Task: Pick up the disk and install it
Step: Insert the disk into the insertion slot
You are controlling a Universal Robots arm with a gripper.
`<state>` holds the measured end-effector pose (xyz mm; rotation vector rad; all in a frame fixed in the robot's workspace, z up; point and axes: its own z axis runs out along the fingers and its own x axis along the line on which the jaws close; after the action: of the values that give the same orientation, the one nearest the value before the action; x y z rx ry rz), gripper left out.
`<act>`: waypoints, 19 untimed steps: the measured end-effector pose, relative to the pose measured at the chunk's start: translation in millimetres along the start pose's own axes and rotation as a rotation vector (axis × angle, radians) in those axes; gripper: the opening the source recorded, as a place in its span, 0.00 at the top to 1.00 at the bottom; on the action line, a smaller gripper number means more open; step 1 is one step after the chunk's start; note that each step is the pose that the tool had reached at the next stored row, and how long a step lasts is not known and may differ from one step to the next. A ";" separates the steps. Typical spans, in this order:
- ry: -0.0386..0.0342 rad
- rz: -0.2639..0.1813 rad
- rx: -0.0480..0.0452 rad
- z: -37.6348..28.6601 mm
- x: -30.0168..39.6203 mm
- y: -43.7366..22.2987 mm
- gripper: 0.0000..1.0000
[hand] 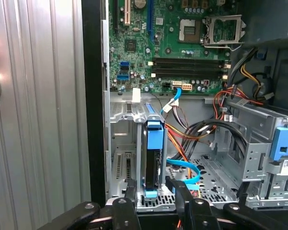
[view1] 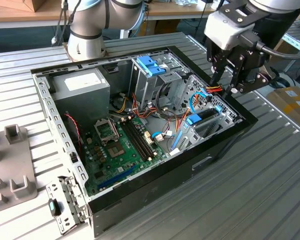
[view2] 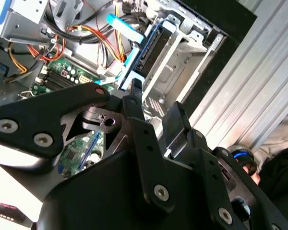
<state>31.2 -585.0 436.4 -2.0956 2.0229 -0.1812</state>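
Observation:
The disk (hand: 152, 160) stands on edge in the drive bay at the case's corner, its blue plastic frame (hand: 154, 136) along its edge. In the exterior view the disk (view1: 206, 119) sits low in the bay on the exterior view's right side of the open computer case (view1: 155, 185). My gripper (view1: 225, 82) hangs over the case's rim beside that bay, open, with nothing held. In the first wrist view the gripper (hand: 152, 189) has one black finger on each side of the disk's near end. The second wrist view shows the gripper (view2: 156, 98) beside the disk (view2: 150, 45).
Inside the case lie the green motherboard (view1: 120, 150), a grey power supply box (view1: 82, 87), a metal drive cage with a blue latch (view1: 151, 65), and loose orange, red and blue cables (hand: 187, 167). The case rests on a slatted metal table (view1: 270, 165). A grey fixture (view1: 12, 170) stands at the exterior view's left.

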 end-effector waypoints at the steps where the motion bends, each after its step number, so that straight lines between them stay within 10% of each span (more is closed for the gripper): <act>1: 0.0000 0.000 0.0000 -2.4 -0.4 -0.6 0.55; 5: 0.0000 0.000 0.0000 -5.8 -4.4 -1.7 0.57; 12: 0.0031 0.000 -0.0149 -3.9 -4.3 -8.8 0.90; 14: 0.0109 -0.001 -0.0277 -2.2 -4.0 -15.2 0.90; 16: 0.0376 -0.006 -0.0382 -0.3 -3.7 -20.6 0.90; 19: 0.0528 -0.008 -0.0909 1.4 -3.5 -24.8 0.90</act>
<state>55.4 -580.8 441.3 -2.1748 2.0909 -0.1500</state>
